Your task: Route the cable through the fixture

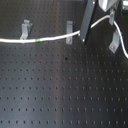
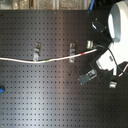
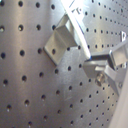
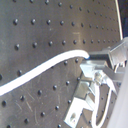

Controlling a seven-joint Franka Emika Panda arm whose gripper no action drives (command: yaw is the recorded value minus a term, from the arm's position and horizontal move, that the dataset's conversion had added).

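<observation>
Cable (image 1: 50, 38) lay across the upper part of the first exterior view, from the left edge past a slanted clip (image 1: 25, 29) and the narrow upright fixture (image 1: 69, 32) — touching or just beside it, not clearly seated. Rose at upper right into the gripper (image 1: 86, 34), seemingly pinched there to keep slack off the pegboard (image 1: 60, 90) — closure could not be confirmed.

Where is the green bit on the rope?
In the first exterior view, the green band sits on the cable toward the first exterior view's left, between the left clip and the middle clip.
</observation>
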